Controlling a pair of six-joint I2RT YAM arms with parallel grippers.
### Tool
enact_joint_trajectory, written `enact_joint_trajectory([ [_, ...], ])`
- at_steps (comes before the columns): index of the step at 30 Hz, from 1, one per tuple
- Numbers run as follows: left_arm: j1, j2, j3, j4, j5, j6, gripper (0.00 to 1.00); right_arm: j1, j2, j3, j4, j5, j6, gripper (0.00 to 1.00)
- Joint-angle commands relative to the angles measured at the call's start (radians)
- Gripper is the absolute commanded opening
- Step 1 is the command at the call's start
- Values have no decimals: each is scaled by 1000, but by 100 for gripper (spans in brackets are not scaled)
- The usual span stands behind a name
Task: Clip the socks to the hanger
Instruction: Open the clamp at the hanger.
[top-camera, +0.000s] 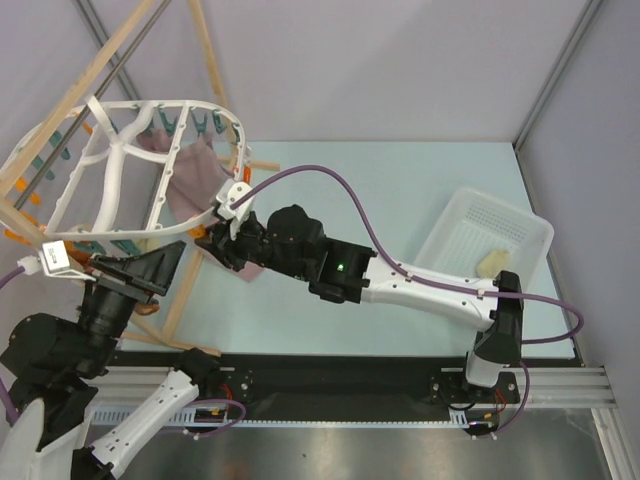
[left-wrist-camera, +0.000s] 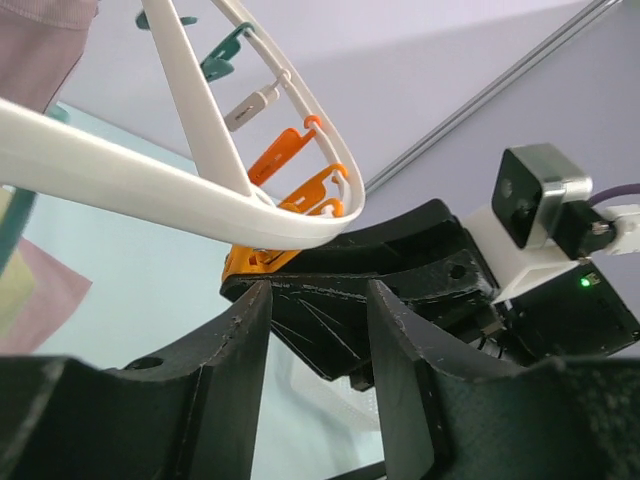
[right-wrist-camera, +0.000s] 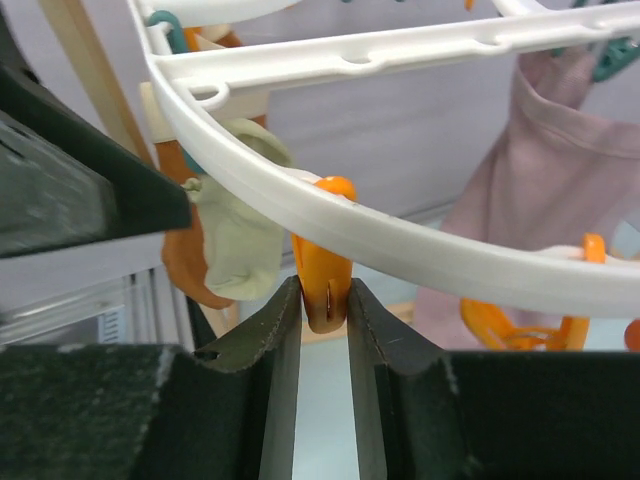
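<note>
The white hanger (top-camera: 120, 160) hangs tilted from a wooden rack at the upper left, with teal and orange pegs round its rim. My right gripper (right-wrist-camera: 325, 300) is shut on an orange peg (right-wrist-camera: 322, 275) under the hanger's near rim (right-wrist-camera: 400, 235); in the top view it (top-camera: 215, 243) sits at that rim. One pale sock (right-wrist-camera: 238, 240) hangs from the hanger just left of that peg. Another sock (top-camera: 492, 262) lies in the white basket (top-camera: 520, 222). My left gripper (left-wrist-camera: 318, 300) is open and empty, just below the rim (left-wrist-camera: 150, 190) and facing the right gripper.
A mauve-pink cloth (top-camera: 195, 180) hangs from the hanger's far side and shows in the right wrist view (right-wrist-camera: 540, 180). An orange-brown cloth (right-wrist-camera: 185, 275) hangs behind the sock. Wooden rack legs (top-camera: 185, 280) stand between the two arms. More orange pegs (left-wrist-camera: 285, 155) hang above my left gripper.
</note>
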Motion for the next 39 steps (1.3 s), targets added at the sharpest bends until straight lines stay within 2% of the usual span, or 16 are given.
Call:
enact_joint_trajectory([
  [1,-1,26,45,35,-7,9,48,14,-83,9,-35,117,-50,0],
  [8,0,69,52,103,85,-3,49,30,-135,15,-41,124,-55,0],
  [12,0,98,32,136,130,-30,51,50,-117,104,-180,146,-44,0],
  [17,-1,115,-2,202,127,-50,54,68,-74,212,-317,196,-26,0],
  [29,0,98,-40,307,121,18,63,71,-47,268,-388,190,22,0],
  [39,0,121,-40,321,107,29,60,71,-39,334,-443,192,45,0],
])
